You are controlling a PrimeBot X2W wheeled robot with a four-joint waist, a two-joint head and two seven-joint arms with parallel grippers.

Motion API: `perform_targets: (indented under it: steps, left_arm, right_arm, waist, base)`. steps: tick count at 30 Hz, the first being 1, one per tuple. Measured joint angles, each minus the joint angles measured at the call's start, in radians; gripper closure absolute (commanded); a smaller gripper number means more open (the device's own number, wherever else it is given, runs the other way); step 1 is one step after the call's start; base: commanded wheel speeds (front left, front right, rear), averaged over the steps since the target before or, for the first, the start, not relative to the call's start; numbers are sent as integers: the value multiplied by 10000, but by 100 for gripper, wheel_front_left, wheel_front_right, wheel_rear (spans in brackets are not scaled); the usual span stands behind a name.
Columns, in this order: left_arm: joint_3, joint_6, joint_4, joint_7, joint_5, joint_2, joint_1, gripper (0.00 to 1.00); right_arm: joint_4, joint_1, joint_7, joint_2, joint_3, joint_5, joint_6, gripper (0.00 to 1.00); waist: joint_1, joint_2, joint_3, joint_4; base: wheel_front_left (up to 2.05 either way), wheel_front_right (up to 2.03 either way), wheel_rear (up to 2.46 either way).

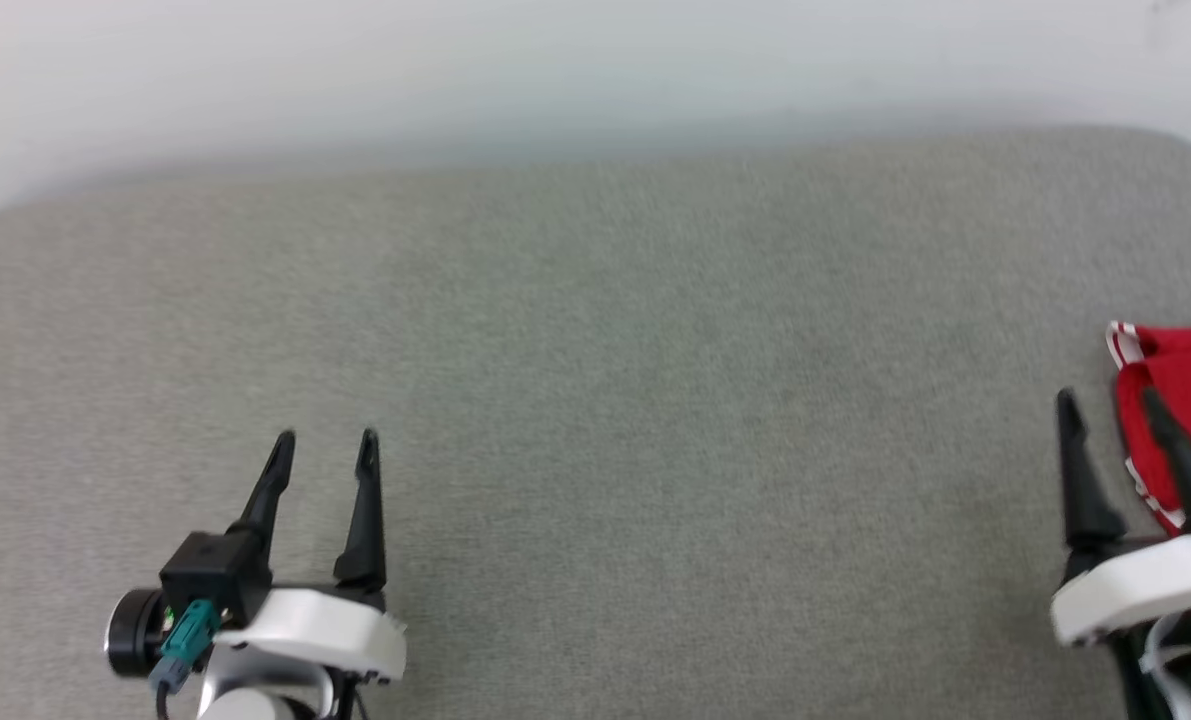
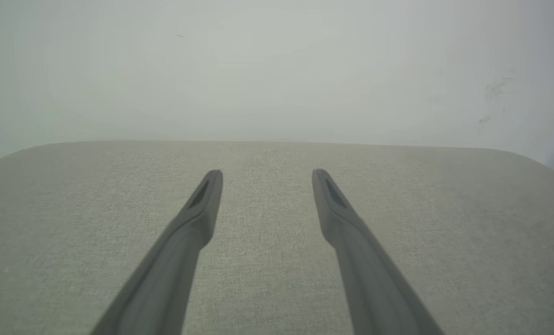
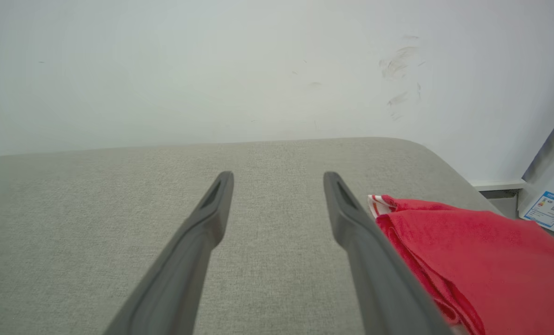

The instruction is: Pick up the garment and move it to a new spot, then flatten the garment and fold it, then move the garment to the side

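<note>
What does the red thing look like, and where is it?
Find the wide grey fabric cushion against the white wall. At its right edge, beside the right gripper, lies a folded red cloth garment with red-and-white striped trim. Nothing else on the cushion is red.

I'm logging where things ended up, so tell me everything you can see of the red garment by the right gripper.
The garment is a red knit-looking fabric with red-and-white striped trim at one corner. It lies in folded layers, fairly flat, at the right end of the grey cushioned surface, partly cut off by the picture edge. The open right gripper has one of its fingers alongside it; contact cannot be told.
</note>
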Motion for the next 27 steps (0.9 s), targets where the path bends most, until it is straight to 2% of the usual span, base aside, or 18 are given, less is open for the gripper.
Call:
perform_targets:
  steps: [13, 19, 27]
  left_arm:
    - [230, 4, 169, -15, -6, 188, 1310, 0]
    - [272, 13, 146, -15, -8, 84, 1708, 0]
    - [297, -102, 151, -17, 88, -13, 1792, 0]
  right_arm:
    - [-2257, 2261, 650, 890, 449, -589, -2, 0]
    - [-3078, 2855, 949, 1007, 489, -713, -2, 0]
    - [-3419, 2917, 1185, 1041, 458, -740, -2, 0]
  waist:
    - [0, 0, -1467, 522]
    - [1, 0, -1742, 481]
    - [2, 0, -1771, 548]
  base:
    - [0, 0, 0]
    - [0, 0, 0]
    - [0, 0, 0]
